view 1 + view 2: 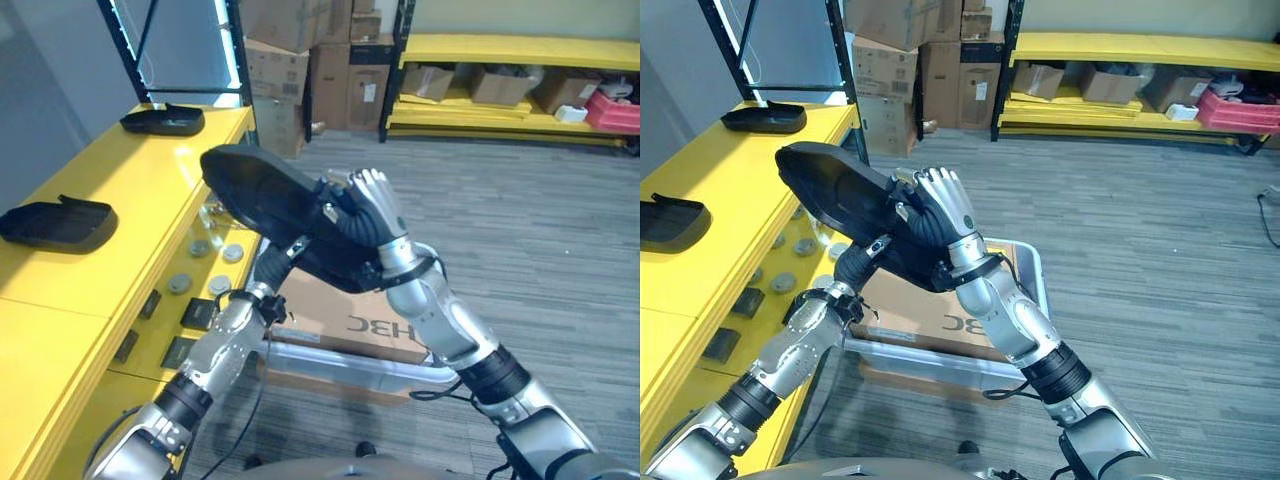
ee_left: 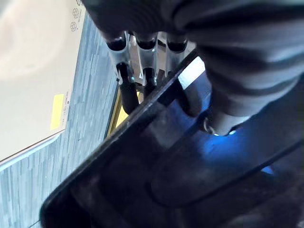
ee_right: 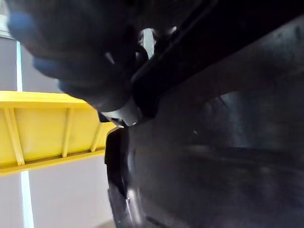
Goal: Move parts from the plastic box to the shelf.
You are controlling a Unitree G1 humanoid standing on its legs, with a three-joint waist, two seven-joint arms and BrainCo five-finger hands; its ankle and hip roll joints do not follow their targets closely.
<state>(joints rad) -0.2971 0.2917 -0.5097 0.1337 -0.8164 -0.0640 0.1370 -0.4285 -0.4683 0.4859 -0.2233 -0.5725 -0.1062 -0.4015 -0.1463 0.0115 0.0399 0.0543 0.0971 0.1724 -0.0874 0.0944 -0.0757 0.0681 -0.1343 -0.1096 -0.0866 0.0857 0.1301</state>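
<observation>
A large black part (image 1: 262,190) is held up in the air beside the yellow shelf (image 1: 130,190), just off the shelf's front edge and above the plastic box (image 1: 1025,262). It is gripped from both sides. The left hand (image 2: 142,71) is seen under the part, its fingers curled over the part's edge in the left wrist view. The right hand (image 1: 372,205) is pressed against the part's side away from the shelf, its fingers wrapped onto the rim. Two more black parts (image 1: 58,222) (image 1: 163,120) are lying on the shelf top. A brown carton (image 1: 930,315) is seen in the plastic box, which stands on the floor against the shelf.
</observation>
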